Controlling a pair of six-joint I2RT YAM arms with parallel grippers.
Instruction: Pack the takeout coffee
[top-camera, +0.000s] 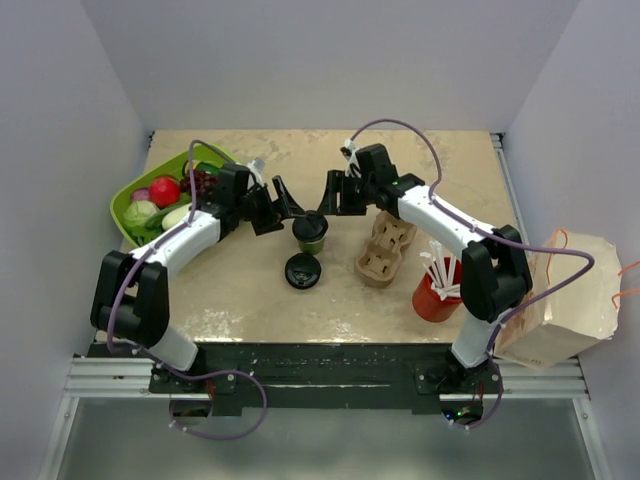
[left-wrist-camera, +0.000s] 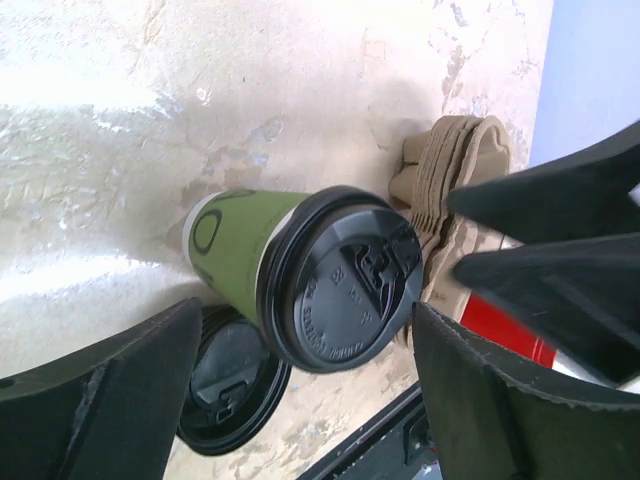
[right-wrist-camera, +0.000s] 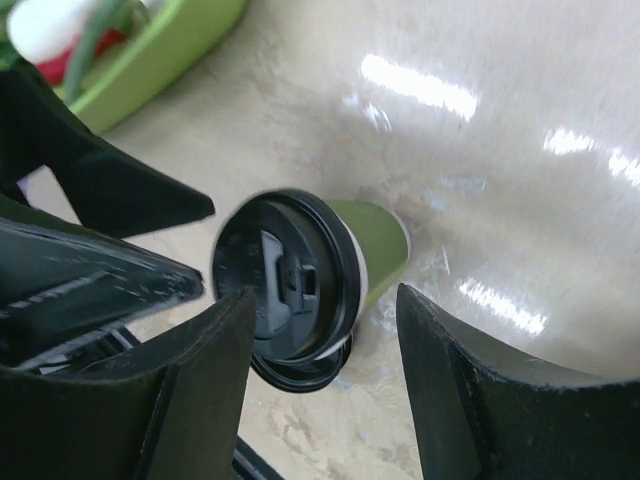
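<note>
The takeout coffee (top-camera: 311, 233) is a small green cup with a black lid on it, standing upright mid-table. It shows in the left wrist view (left-wrist-camera: 245, 250) and in the right wrist view (right-wrist-camera: 378, 238). My left gripper (top-camera: 285, 212) is open just left of the cup, and in its wrist view (left-wrist-camera: 308, 318) the lidded top lies between the jaws. My right gripper (top-camera: 329, 197) is open just behind and right of the cup, its jaws (right-wrist-camera: 325, 300) short of the lid. Neither gripper touches the cup.
A loose black lid (top-camera: 302, 270) lies in front of the cup. A brown cardboard cup carrier (top-camera: 385, 248) sits to the right, then a red cup with white straws (top-camera: 436, 290). A green tray of fruit (top-camera: 128, 198) is far left. A paper bag (top-camera: 560, 300) hangs off the right edge.
</note>
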